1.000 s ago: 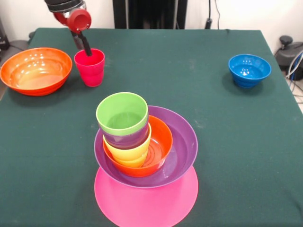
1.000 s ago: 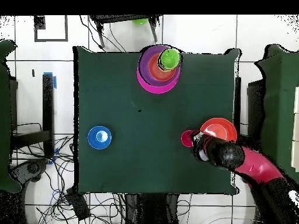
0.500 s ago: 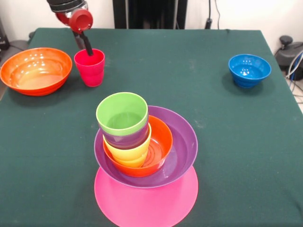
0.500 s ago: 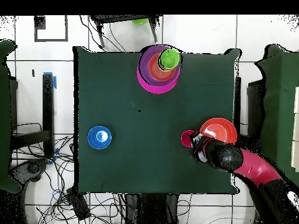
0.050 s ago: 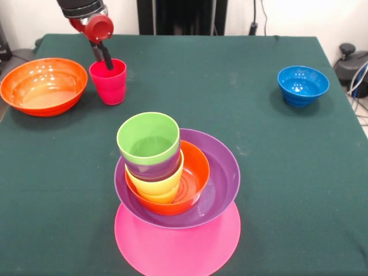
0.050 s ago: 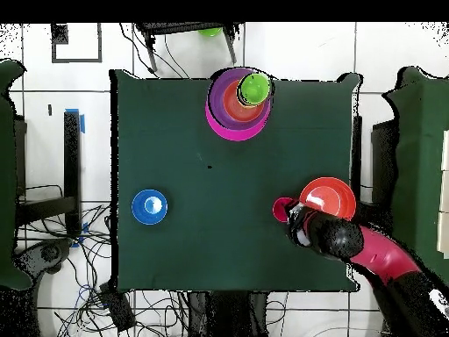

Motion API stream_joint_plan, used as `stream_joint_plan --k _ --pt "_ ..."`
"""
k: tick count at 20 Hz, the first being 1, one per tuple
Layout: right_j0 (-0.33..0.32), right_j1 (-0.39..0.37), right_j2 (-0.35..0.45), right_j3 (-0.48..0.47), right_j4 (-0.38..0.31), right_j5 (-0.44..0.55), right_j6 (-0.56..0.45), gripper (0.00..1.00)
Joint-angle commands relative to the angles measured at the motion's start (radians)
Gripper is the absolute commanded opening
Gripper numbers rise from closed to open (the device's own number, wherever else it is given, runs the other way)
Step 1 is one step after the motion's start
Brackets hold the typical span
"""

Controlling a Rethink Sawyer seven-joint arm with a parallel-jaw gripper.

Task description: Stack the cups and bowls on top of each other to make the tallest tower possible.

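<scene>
Dark green cloth covers the bench, which stands on a white tiled floor strewn with cables. At the bench's far left in the front view the red and black arm's jaws reach down at the glossy red plastic cup; one black finger dips inside the cup's rim, but whether the jaws are clenched on the wall or released cannot be told. The red cup stands upright on the cloth, just beside the large orange plastic bowl, the two close but apparently not touching. Well apart, at the near middle of the bench, rises the tower: an upturned wide pink bowl as base, on it an upright medium purple bowl, inside that a small orange bowl, and nested in the orange bowl toward its left side three cups, yellow lowest, purple in it, light green on top. A small blue plastic bowl sits alone at the far right. Counted: four cups, one loose and three stacked; five bowls, three in the tower and two loose. No writing or labels can be read on anything.
</scene>
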Motion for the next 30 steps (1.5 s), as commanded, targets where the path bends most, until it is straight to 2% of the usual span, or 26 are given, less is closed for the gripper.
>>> stream_joint_plan --k 1,10,19,25,30 --pt "0.042 0.030 -0.035 0.055 -0.091 -0.055 -0.022 1.00" --pt "0.048 -0.008 -0.032 0.103 -0.071 -0.057 -0.010 1.00" --pt "0.082 -0.025 -0.022 0.130 -0.044 -0.066 0.021 1.00" --pt "0.137 -0.056 0.024 0.207 0.014 -0.100 0.078 1.00" --pt "0.229 -0.096 0.070 0.243 0.070 -0.191 0.141 1.00"
